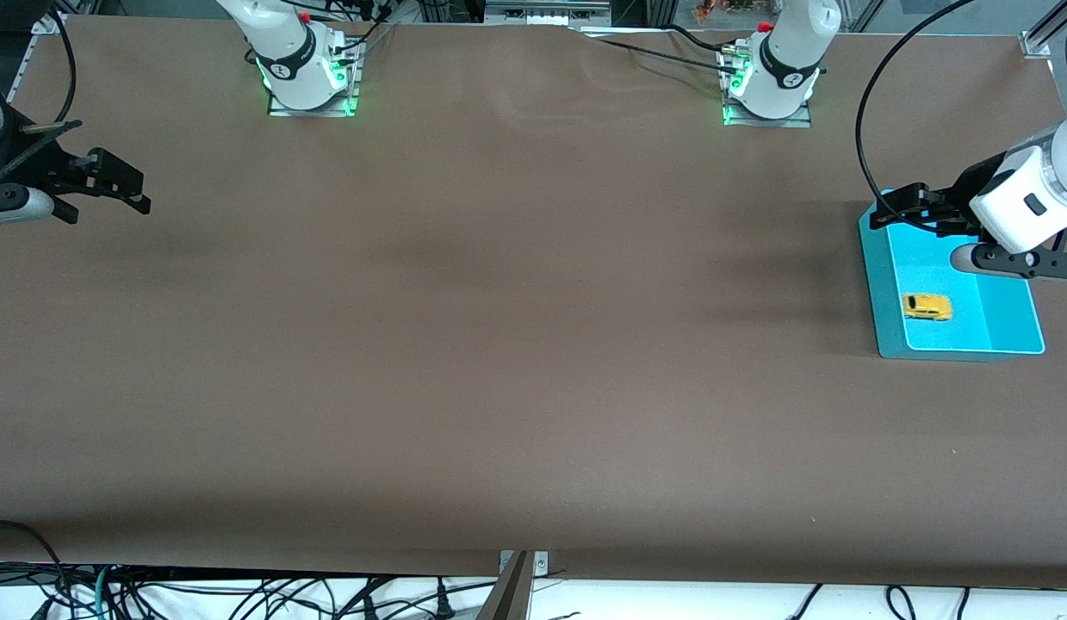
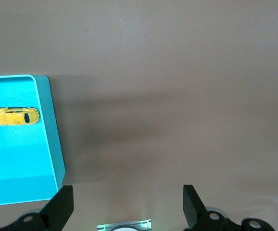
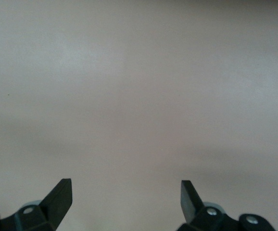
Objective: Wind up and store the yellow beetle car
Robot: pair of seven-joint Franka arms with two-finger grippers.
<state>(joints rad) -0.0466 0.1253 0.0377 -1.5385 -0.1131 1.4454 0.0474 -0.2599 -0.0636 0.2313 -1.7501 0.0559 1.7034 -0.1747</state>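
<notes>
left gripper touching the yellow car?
Apart. Left wrist view: open left gripper is empty, the yellow beetle car lying clear of it in the blue tray.

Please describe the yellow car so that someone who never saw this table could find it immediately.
Look at the left arm's end of the brown table, where a turquoise tray lies. The yellow beetle car sits inside it, on the tray's floor. It is the only thing in the tray, tiny, bright yellow, with dark windows.

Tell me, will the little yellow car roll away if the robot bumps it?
Probably a little: the yellow beetle car sits on its wheels. It likely stops soon, since the blue tray has walls around it. Being tiny, it is probably light and could flip over.
</notes>
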